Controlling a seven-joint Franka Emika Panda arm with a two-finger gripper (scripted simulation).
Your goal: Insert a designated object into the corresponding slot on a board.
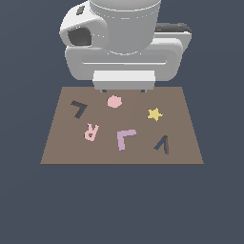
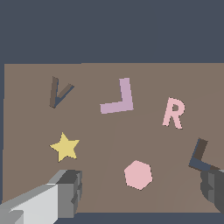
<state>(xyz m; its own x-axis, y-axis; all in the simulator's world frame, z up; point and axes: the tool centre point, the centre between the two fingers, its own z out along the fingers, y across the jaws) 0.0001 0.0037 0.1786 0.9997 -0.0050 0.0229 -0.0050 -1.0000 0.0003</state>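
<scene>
One lilac L (image 1: 125, 138); two recesses; one board (image 1: 57, 147).

Exterior view: raised, facing the arm, looking down across the whole board (image 1: 62, 143). Wrist view: closer, above the board (image 2: 26, 122), looking steeply down past its own pincer (image 2: 140, 190) (fingers at frame edge). Both show the board, seen from opposite sides.

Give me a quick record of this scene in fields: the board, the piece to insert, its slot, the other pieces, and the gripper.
board: brown square board, flat
piece to insert: lilac L block, lying on the board, not gripped
slot: dark L-shaped recess, unfilled, toward the exterior view's left
other pieces: pink R, pink hexagon, yellow star
other recess: dark V-shaped recess
gripper: gripper open, holding nothing
</scene>
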